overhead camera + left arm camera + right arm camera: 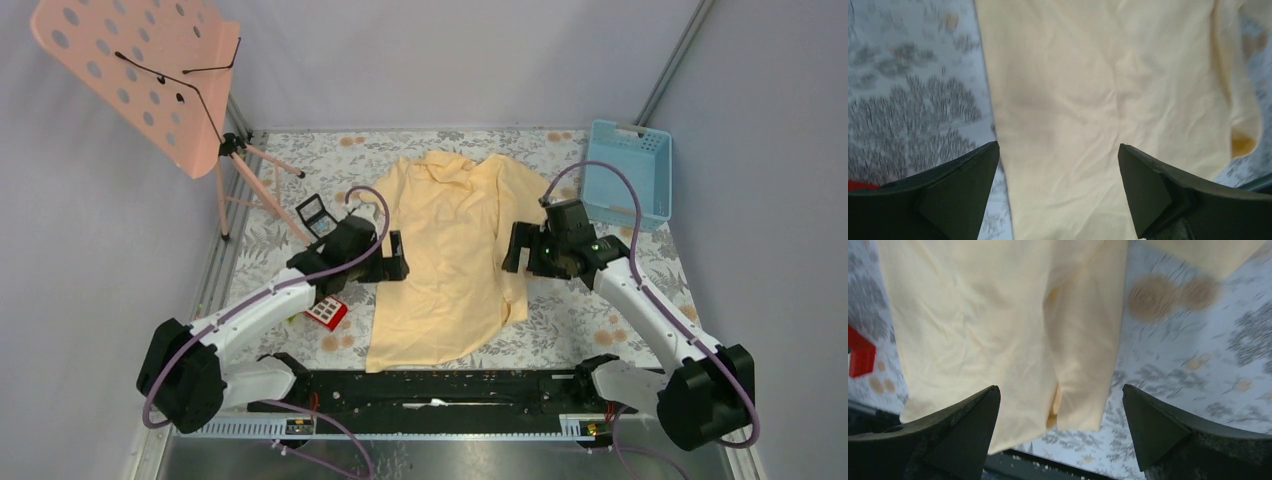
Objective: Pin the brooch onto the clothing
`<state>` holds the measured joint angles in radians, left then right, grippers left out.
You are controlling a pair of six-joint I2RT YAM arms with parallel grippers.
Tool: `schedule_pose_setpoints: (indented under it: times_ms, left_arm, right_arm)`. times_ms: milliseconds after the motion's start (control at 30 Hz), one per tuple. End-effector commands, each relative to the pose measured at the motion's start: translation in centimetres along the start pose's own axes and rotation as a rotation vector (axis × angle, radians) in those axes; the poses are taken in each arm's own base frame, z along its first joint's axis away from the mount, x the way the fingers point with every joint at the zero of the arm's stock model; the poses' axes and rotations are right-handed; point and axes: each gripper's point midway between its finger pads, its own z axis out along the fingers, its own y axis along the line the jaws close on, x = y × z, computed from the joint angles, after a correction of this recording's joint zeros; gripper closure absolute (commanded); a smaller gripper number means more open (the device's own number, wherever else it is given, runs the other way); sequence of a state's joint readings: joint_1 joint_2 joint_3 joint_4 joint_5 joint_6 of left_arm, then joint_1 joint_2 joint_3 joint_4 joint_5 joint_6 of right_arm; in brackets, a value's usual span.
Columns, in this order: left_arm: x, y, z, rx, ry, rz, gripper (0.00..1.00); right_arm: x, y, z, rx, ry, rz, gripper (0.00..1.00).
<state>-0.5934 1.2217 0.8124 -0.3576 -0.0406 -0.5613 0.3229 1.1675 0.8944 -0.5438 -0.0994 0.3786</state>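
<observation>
Only top view gives us the blue basket and pink stand; wrist views mostly shirt and flowered worktop. Left pincer and right pincer both gape wide, gripping nothing. Shirt lies between them, spread on the worktop; brooch we cannot make out.

Soft, even white light fills the sharp overhead view, leaving only faint shadows along the pale yellow shirt. Both wrist views run softer: the grey floral-print table cover streaks with motion blur, and the shirt's folds look washed-out and low in contrast.
</observation>
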Motion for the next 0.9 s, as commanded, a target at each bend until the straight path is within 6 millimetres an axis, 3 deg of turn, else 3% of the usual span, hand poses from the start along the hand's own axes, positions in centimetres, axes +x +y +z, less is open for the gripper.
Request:
schedule_pose_setpoints:
  times_ms: [0, 100, 167, 333, 500, 700, 867]
  left_arm:
    - [5.2, 2.7, -1.2, -0.082, 0.05, -0.068, 0.01]
    - [8.2, 3.3, -1.6, -0.088, 0.099, -0.072, 0.01]
    - [9.2, 3.5, -1.8, -0.095, 0.114, -0.067, 0.01]
    - [10.4, 3.2, -1.9, -0.076, 0.133, -0.072, 0.06]
    - [12.0, 3.6, -1.3, -0.091, 0.177, -0.058, 0.25]
    - [13.2, 4.0, -0.9, -0.132, 0.217, -0.042, 0.3]
    - [14.3, 4.8, -0.3, -0.191, 0.228, -0.017, 0.34]
  right_arm:
    - [6.7, 1.4, 0.1, -0.062, 0.144, 0.03, 0.0]
    - [10.1, 0.2, 0.6, -0.025, 0.213, 0.029, 0.0]
    - [11.5, -0.3, 0.6, -0.013, 0.241, 0.031, 0.0]
    - [13.0, -0.5, 0.6, -0.022, 0.253, 0.04, 0.08]
    - [13.5, -0.3, 1.1, -0.052, 0.235, 0.062, 0.17]
    - [12.7, -0.3, 1.3, -0.043, 0.202, 0.051, 0.39]
    - [11.5, 0.2, 0.9, -0.045, 0.181, 0.037, 0.78]
